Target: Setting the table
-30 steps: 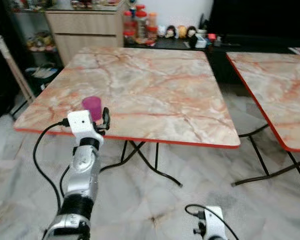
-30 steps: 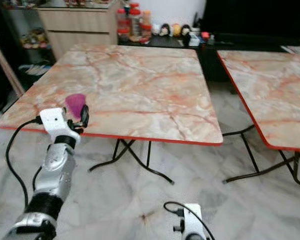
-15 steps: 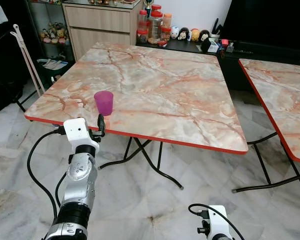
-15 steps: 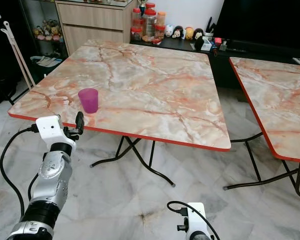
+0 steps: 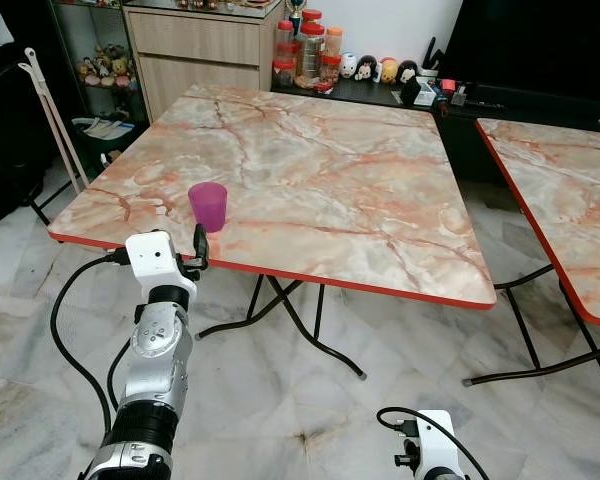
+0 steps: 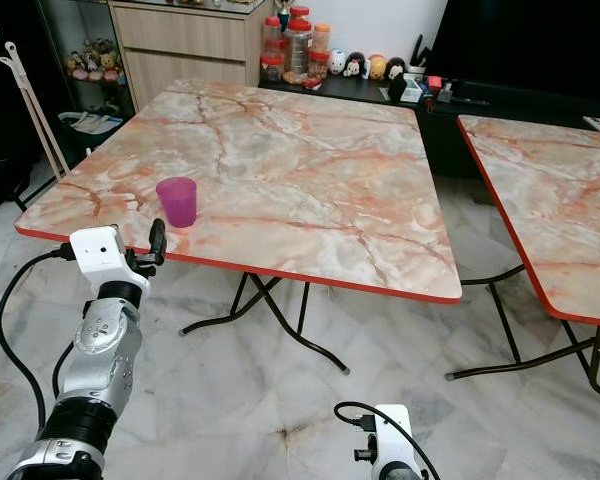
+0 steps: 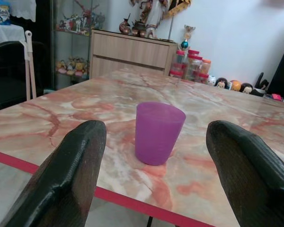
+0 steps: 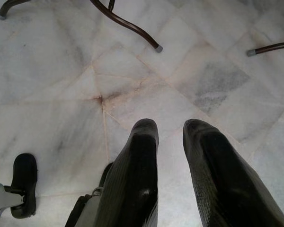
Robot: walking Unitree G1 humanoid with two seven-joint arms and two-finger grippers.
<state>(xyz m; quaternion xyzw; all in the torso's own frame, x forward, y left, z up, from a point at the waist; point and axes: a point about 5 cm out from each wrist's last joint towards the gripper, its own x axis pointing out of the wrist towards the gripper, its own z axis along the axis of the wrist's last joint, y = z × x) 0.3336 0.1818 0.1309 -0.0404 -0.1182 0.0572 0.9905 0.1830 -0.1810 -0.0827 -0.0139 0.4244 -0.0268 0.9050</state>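
**One purple cup, lined up in my sights**

One light plastic cup (image 7: 159, 132) is standing upright near the table (image 5: 380, 200) edge. My left gripper (image 7: 156, 179) is hovering just short of it, fingers wide apart. I'm judging mid-wall safest; smooth sides could slip. My right gripper (image 8: 173, 175) is hanging idle, fingers nearly together.

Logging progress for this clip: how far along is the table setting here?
Early. Done: one purple cup stands upright near the front left edge of the table. In hand: nothing; the left hand is open, just short of the table edge, facing the cup without touching it. The right hand hangs low over the floor. Left: whatever else the setting needs.
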